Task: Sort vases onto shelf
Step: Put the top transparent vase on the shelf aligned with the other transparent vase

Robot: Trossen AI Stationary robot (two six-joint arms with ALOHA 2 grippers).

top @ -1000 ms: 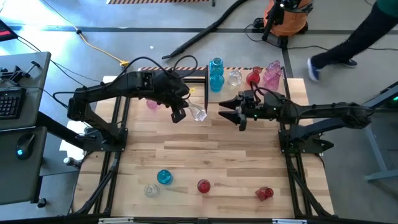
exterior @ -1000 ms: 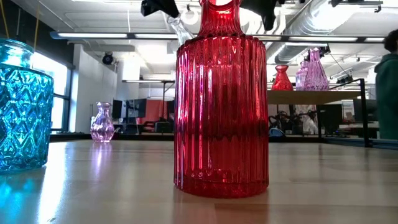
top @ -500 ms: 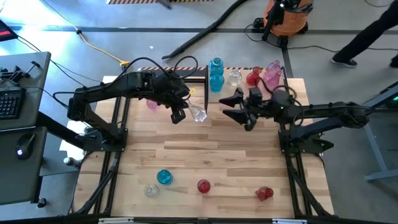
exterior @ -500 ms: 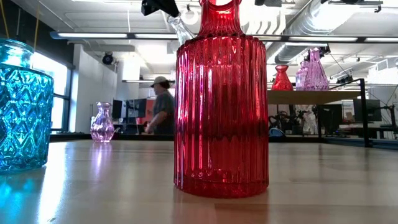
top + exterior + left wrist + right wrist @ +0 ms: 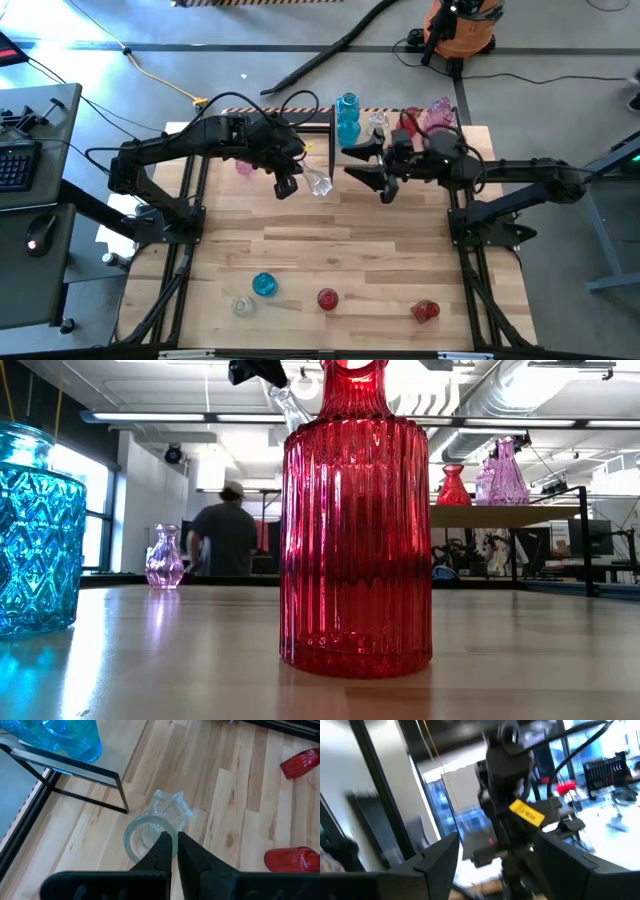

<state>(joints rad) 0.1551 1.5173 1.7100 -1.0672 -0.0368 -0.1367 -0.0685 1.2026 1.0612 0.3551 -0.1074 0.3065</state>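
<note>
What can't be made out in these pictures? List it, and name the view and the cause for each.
- Right wrist view: blurred; the right gripper faces the other arm, no vase shows.
- Low view: the red ribbed vase fills the middle and hides the table behind it.
- Low view: both arms are cut off by the top edge.
- High view: the shelf's tiers cannot be told apart from above.

Blurred throughout in the right wrist view; nothing on the counter readable there. Cut off at the low view's left edge: blue vase [image 5: 35, 530]. Cropped at its top: red vase [image 5: 355, 520] mouth. Hidden behind that red vase: part of the shelf [image 5: 520, 515].
</note>
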